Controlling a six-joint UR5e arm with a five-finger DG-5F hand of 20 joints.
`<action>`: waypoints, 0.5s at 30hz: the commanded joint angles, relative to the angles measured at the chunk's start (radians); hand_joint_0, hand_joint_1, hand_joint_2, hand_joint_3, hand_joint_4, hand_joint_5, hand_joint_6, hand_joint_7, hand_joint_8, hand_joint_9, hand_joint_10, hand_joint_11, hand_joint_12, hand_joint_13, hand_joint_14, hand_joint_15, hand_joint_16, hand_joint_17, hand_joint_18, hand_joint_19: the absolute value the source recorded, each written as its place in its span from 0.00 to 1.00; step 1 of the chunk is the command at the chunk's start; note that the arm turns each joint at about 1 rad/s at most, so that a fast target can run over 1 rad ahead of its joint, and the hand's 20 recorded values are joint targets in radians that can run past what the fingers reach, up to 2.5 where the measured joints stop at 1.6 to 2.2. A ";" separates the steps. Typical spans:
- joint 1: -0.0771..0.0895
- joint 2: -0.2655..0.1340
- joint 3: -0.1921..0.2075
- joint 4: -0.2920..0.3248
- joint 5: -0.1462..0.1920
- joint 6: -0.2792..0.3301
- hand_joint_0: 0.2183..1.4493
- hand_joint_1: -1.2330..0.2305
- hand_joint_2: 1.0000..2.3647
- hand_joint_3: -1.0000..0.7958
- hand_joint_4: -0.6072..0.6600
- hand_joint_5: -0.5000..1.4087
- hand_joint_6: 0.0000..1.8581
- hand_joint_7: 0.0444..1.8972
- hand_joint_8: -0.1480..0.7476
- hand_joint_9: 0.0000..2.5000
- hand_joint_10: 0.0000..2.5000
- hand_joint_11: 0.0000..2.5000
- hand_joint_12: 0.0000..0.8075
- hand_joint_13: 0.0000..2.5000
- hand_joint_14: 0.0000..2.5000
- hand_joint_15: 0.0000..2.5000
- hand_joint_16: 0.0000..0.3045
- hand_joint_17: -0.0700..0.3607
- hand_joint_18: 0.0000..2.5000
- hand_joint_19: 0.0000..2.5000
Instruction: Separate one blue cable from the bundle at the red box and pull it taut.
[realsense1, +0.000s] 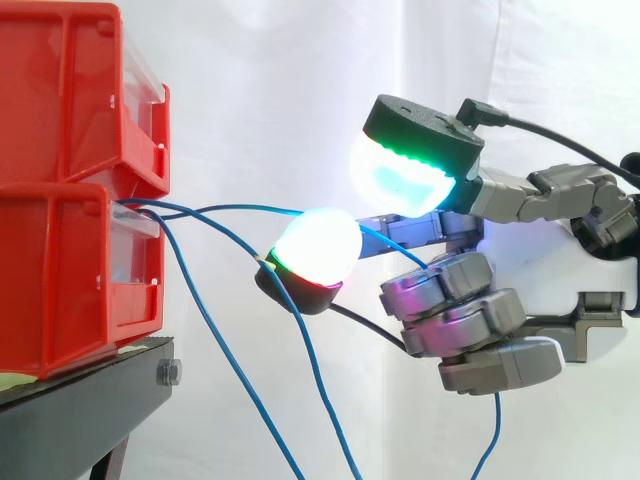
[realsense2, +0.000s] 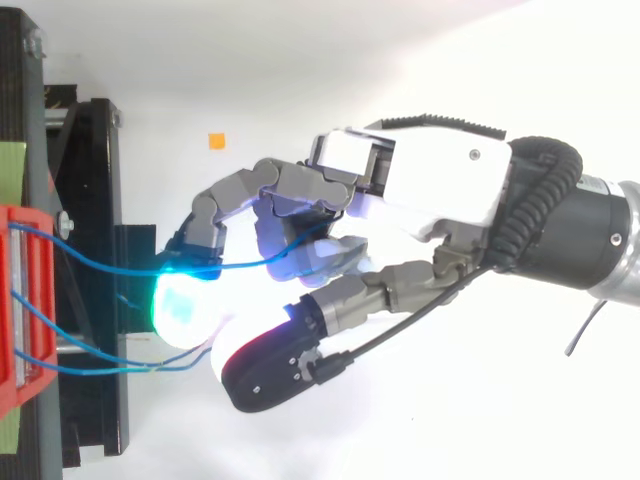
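Two red boxes (realsense1: 60, 270) are stacked at the left on a black stand, and a bundle of blue cables comes out between them. One blue cable (realsense1: 250, 209) runs nearly level from the boxes to my hand (realsense1: 560, 260). It passes between the two glowing fingertips (realsense1: 315, 245) into the curled fingers, and its loose end hangs below the hand. The hand is shut on this cable. From above, the same cable (realsense2: 110, 270) stretches from the red box (realsense2: 25, 395) to the hand (realsense2: 440, 190). The other blue cables (realsense1: 230, 370) droop down from the box.
The black stand (realsense1: 80, 400) carries the boxes, and its frame (realsense2: 95, 200) lies under the cables. A small orange marker (realsense2: 216, 141) sits on the white surface behind the hand. A white curtain closes off the back.
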 joint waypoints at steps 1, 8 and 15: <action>0.002 -0.001 -0.002 0.006 0.014 -0.014 0.29 0.39 0.00 0.28 0.59 0.14 0.43 0.42 0.66 0.24 1.00 1.00 0.61 0.39 1.00 0.73 0.14 0.39 0.57 0.54; 0.005 -0.001 0.000 0.002 0.020 -0.022 0.27 0.40 0.00 0.28 0.63 0.15 0.41 0.46 0.82 0.43 1.00 1.00 0.70 0.65 1.00 0.68 0.50 0.43 0.79 0.29; 0.009 -0.014 -0.002 0.005 0.031 -0.022 0.27 0.43 0.00 0.28 0.67 0.15 0.40 0.49 0.86 0.57 1.00 1.00 0.73 0.74 1.00 0.65 0.56 0.46 0.91 0.25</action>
